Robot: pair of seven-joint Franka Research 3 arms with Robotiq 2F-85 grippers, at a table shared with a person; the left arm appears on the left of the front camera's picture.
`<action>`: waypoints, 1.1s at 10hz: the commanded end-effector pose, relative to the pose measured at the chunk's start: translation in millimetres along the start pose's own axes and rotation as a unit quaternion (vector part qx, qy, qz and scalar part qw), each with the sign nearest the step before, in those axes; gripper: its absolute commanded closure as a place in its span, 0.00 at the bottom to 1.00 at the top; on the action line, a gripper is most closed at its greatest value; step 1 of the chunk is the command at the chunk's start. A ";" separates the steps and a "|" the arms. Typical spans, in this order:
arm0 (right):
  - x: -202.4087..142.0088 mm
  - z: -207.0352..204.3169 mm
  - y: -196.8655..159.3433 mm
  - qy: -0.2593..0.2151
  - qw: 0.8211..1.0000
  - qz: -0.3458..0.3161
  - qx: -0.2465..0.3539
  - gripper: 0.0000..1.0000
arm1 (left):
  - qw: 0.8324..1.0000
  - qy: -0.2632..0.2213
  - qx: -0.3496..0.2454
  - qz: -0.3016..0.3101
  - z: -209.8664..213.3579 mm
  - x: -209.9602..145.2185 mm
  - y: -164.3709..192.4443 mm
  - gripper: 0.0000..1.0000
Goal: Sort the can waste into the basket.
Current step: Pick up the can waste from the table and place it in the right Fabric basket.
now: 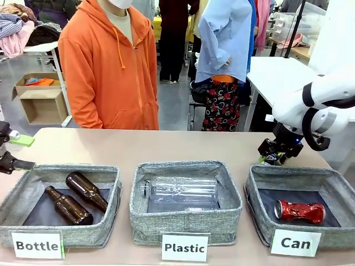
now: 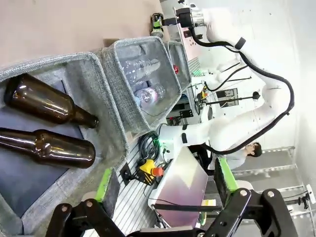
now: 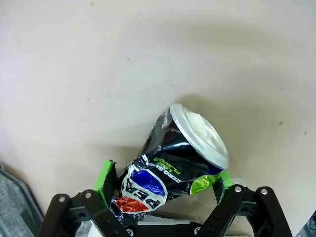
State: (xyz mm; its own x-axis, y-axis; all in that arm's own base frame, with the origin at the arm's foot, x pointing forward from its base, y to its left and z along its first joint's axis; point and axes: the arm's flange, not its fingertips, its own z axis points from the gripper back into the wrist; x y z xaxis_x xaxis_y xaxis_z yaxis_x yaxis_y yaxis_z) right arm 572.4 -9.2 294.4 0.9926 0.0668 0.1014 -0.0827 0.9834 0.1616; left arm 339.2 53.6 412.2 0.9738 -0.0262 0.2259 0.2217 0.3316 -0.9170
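**Dark can between the right gripper's pads, red can already in the Can basket**

The right gripper [image 3: 163, 190] has its green pads [image 3: 104, 177] on both sides of the dark can [image 3: 170, 165], closing on the can's body. The can lies on the tan table [image 3: 98, 64], behind the Can basket [image 1: 260, 180] in the front view.

How it'll handle, I think: v. light, thin metal, already dented & crinkly. Soft, so a hard squeeze would squash it more. Shiny skin, could slip. The round silver end [image 3: 200, 136] is the stiff part. Best hold is across the middle of the body, where the pads are closing now.

The red can [image 1: 299, 211] is crushed and shiny. It lies inside the basket, which is grey woven cloth, boxy, w/ a white label.

The left gripper [image 2: 163, 190] has its fingers wide apart and holds nothing. It hangs near the Bottle basket [image 2: 94, 81], w/ two smooth brown glass bottles [image 2: 44, 103] in it.
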 end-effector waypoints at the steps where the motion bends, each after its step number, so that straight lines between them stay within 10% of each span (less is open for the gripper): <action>1: 2.3 -0.5 -1.3 0.016 1.000 -0.006 -0.008 0.63 | 1.000 -0.003 -0.005 -0.001 -3.3 0.0 -2.3 0.00; 2: 1.1 -0.6 0.0 0.017 1.000 -0.003 -0.004 0.71 | 1.000 -0.003 -0.005 -0.001 -3.3 0.0 -2.3 0.00; 3: 0.3 -0.3 0.5 0.018 1.000 -0.002 -0.004 1.00 | 1.000 -0.003 -0.005 -0.001 -3.3 0.0 -2.3 0.00; 11: -5.8 30.2 -1.0 -0.015 1.000 -0.006 0.008 1.00 | 1.000 -0.003 -0.005 -0.001 -3.3 0.0 -2.3 0.00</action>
State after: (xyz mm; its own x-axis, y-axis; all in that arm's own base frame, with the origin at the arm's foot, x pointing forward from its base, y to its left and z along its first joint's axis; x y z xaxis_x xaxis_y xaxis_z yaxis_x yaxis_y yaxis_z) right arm 571.3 -11.5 305.1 0.9924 0.0624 0.1065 -0.0797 0.9829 0.1659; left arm 339.2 52.8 411.9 0.9739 -0.0283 0.2251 0.2216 0.3317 -0.9170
